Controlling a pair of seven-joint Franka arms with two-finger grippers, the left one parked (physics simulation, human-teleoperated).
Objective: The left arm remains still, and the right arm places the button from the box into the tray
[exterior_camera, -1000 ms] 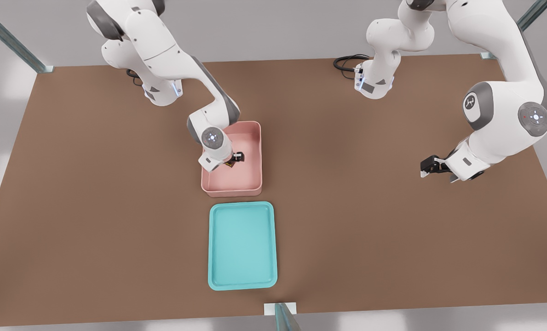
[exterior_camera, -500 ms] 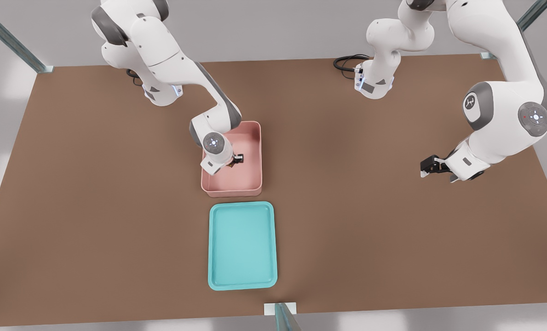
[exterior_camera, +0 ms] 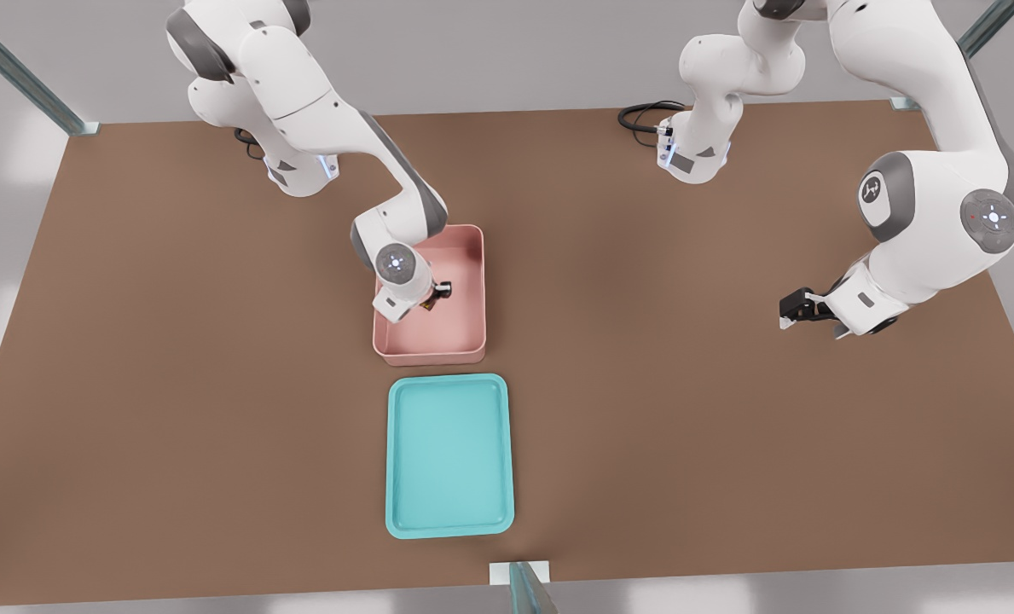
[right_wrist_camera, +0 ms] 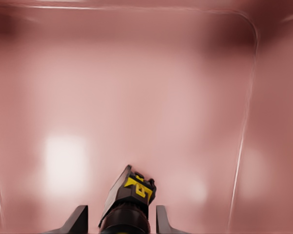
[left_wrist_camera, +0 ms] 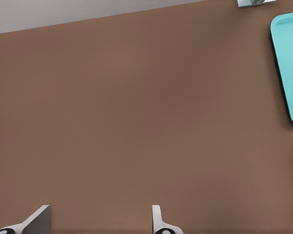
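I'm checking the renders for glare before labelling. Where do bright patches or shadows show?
Right wrist view: soft white glare patches on the box floor beyond the button between the gripper fingers. Front view: a faint shadow beside the tray; pale light patches along the picture's edges.

Button (right_wrist_camera: 135,191) base hidden between gripper (right_wrist_camera: 118,219) fingers; fingertips cut off by edge.

Even, soft overhead light, faint shadows on the table (exterior_camera: 728,443), blurred glare inside the box (right_wrist_camera: 63,161).
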